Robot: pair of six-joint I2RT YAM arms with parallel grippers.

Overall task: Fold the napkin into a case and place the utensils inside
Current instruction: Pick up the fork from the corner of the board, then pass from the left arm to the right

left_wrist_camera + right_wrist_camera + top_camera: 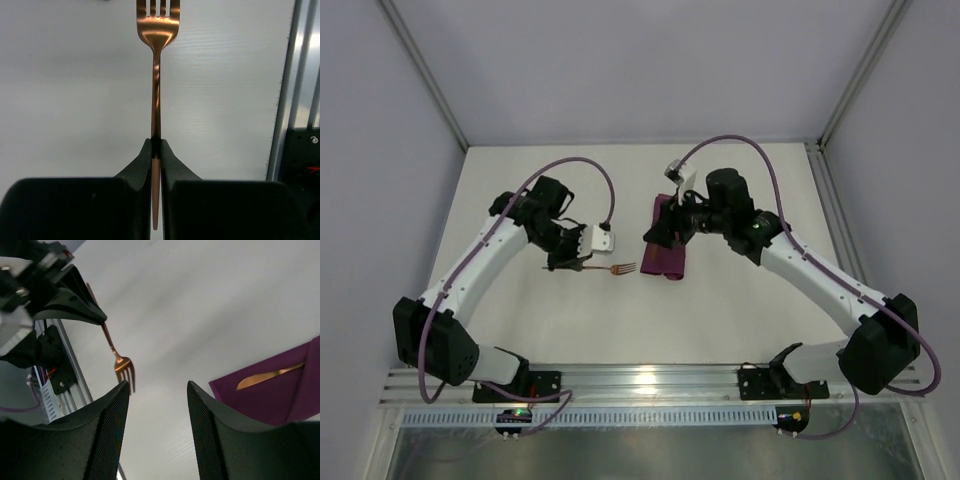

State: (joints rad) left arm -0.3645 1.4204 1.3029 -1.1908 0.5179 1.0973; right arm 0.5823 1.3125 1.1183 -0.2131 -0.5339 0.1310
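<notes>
Listing by view, we note only what bears on the next move.

**Top view.**
- The left gripper (563, 263) is clamped on the handle end of the fork (605, 268).
- The fork's long axis runs across the table (520, 180), with the tines pointing towards the right arm's side.
- The case (672, 262) lies just beyond the tines, close to them but apart.
- The case's long axis runs away from the arm bases, roughly crosswise to the fork.
- The right gripper (656, 240) sits over the case's left edge. We cannot tell from here whether it touches the cloth.

**Left wrist view.**
- The left gripper's jaws are closed tight on the fork (156, 90) low on its handle.
- The handle runs straight out ahead and the tines sit at the far end.
- A short stub of handle shows behind the fingertips.
- The case is out of this view.

**Right wrist view.**
- The right gripper (157, 390) stands open with nothing between its fingers.
- The case (270, 400) lies to its right, with a second utensil (270, 376) tucked partly under a fold.
- The fork (114, 351) hangs from the left gripper (100, 317) on the opposite side, tines leading.

**Our judgement.**
- The left arm is the carrier.
- The fork would likely have to turn towards the case's long axis to slide in beside the second utensil.
</notes>
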